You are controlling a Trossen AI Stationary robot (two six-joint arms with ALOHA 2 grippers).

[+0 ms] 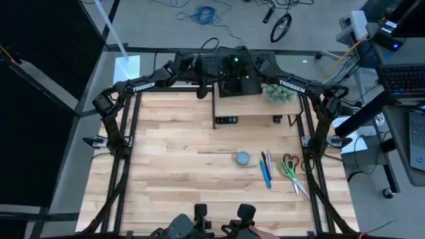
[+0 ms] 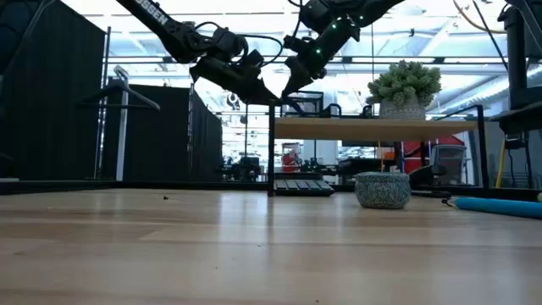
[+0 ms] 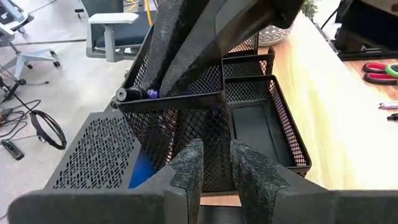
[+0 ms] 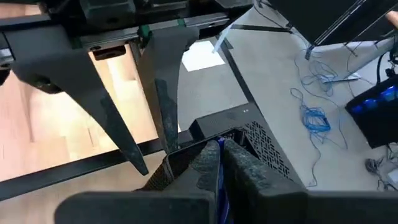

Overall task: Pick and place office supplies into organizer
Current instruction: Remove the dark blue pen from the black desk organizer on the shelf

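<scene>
High view: plant ball (image 1: 279, 92) atop riser (image 1: 255, 106)

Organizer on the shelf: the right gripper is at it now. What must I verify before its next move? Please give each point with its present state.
1. Right gripper is shut on the slim blue pen: ok.
2. Right gripper is over the black mesh organizer: ok.
3. Pen tip is inside a compartment: cannot tell.
4. Left gripper is apart from the right gripper: ok.
5. Round blue-grey pot, other pens and red and green scissors are in the organizer: not ok, they lie on the wooden table.
</scene>
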